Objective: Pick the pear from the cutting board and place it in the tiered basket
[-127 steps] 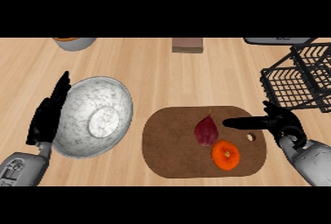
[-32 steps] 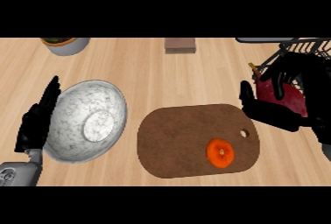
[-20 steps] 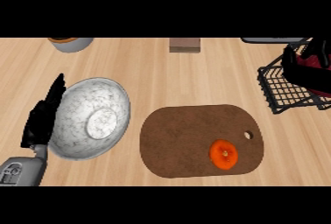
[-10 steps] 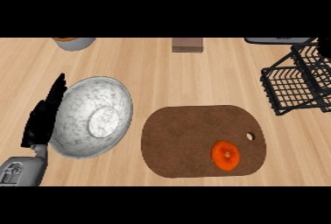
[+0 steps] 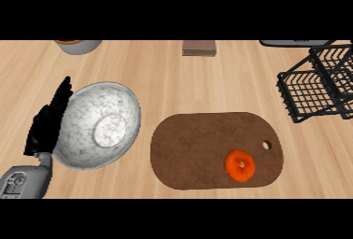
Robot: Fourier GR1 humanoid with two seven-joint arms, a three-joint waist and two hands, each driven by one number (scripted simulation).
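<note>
The brown cutting board (image 5: 200, 144) lies at the lower middle of the counter and carries only a round orange fruit (image 5: 240, 165) near its right end. No pear shows anywhere in view. The black wire tiered basket (image 5: 314, 88) stands at the right edge, partly cut off, and its visible part looks bare. My left hand (image 5: 48, 126) rests open at the far left, fingers pointing up, beside the bowl. My right hand is out of view.
A marbled white bowl (image 5: 96, 126) sits left of the board, close to my left hand. At the counter's far edge are a grey cup (image 5: 78, 45), a brown block (image 5: 199, 47) and a dark flat rim (image 5: 296, 42).
The dark red pear is gone from the board. My right hand carried it up to the basket and then left the view. The left hand has stayed put.
</note>
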